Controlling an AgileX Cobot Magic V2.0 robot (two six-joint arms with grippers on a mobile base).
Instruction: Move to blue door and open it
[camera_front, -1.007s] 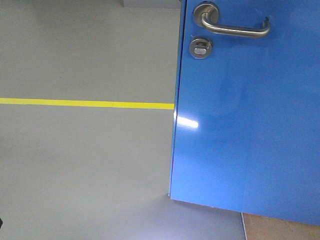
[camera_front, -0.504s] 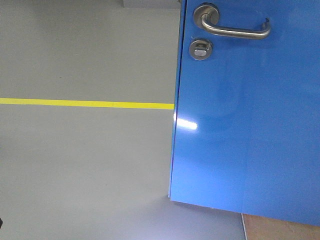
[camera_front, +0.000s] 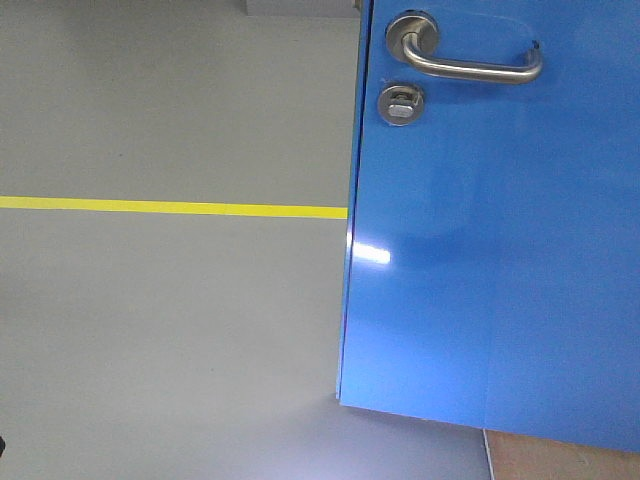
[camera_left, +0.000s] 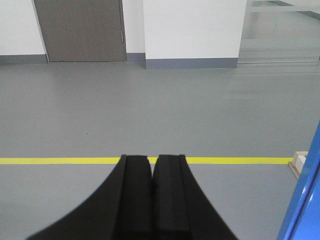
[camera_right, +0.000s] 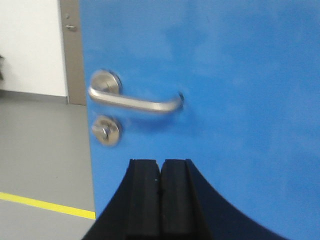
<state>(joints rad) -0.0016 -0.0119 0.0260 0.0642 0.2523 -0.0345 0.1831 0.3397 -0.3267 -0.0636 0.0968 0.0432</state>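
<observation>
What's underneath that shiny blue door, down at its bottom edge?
Below the glossy blue door the front view shows grey floor at left and a strip of tan, wood-like surface at right. Whatever lies behind the panel is hidden.

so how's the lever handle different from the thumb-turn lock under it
The lever handle is a long bar reaching sideways from its round rose; the thumb-turn lock is one small round disc. The handle sits higher on the blue door, the lock directly beneath its rose. Both are silver metal, near the door's left edge.
</observation>
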